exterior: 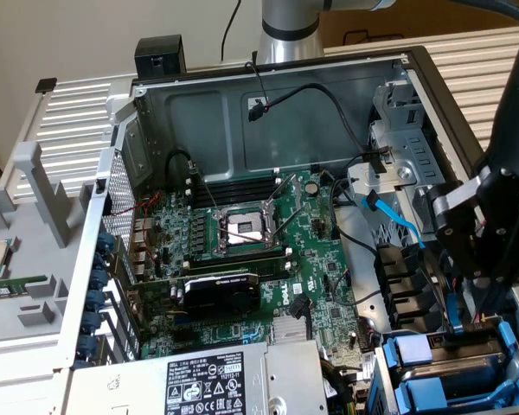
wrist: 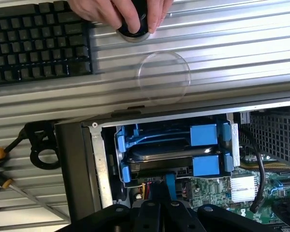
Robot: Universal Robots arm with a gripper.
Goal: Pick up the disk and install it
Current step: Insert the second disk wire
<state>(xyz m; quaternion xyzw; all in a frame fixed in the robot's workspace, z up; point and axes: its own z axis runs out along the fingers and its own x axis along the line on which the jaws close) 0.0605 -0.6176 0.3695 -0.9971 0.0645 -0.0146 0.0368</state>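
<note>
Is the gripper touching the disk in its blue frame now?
Cannot tell. In the exterior view the gripper reaches down right over the disk, but no contact or gap shows plainly.

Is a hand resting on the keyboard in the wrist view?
No: the hand grips a round dark knob on the ribbed metal panel, beside the keyboard.

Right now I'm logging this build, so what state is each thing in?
Computer case: side open, board exposed.
Processor socket: empty, lever up.
Disk: seated in the blue bay.
End effector: shut, just above the bay.
Hand: gripping a round knob.
</note>
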